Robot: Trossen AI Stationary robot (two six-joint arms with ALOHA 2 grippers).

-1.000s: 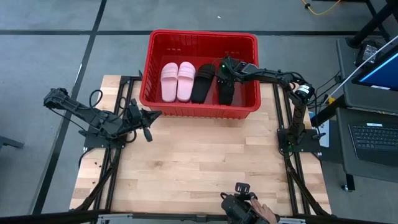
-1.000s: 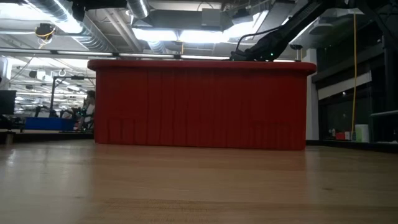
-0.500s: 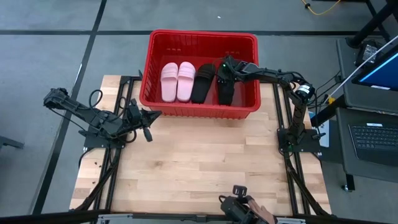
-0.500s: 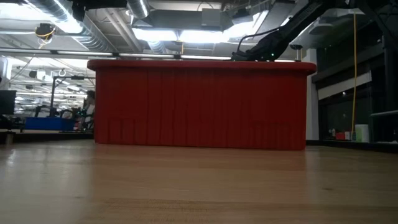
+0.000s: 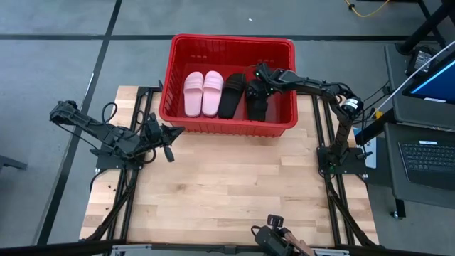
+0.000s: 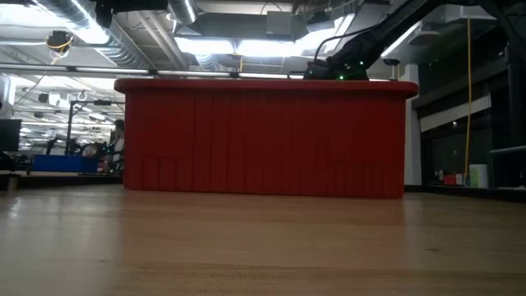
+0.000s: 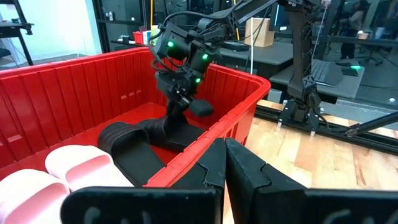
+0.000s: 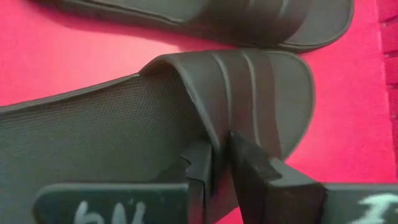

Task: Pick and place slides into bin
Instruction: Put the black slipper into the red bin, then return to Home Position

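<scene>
**All four slides in the bin, right gripper on the last one**

Two pink slides (image 5: 202,93) and two black slides (image 5: 243,96) lie side by side on the floor of the red bin (image 5: 229,42), which stands at the table's (image 5: 220,192) 12 o'clock edge. The right gripper (image 5: 259,87) reaches over the bin's 3 o'clock wall; its wrist view shows the fingers pinching the edge of the rightmost black slide's strap (image 8: 249,99). The left gripper (image 5: 169,135) waits at 9 o'clock, outside the bin, fingers pressed together. A hand (image 5: 295,249) shows at the 6 o'clock edge.

The low view sees only the bin's solid-looking wall (image 6: 263,140), which hides every slide. Since a second ago, the right gripper has shifted slightly toward 6 o'clock; the slides have barely moved.
</scene>
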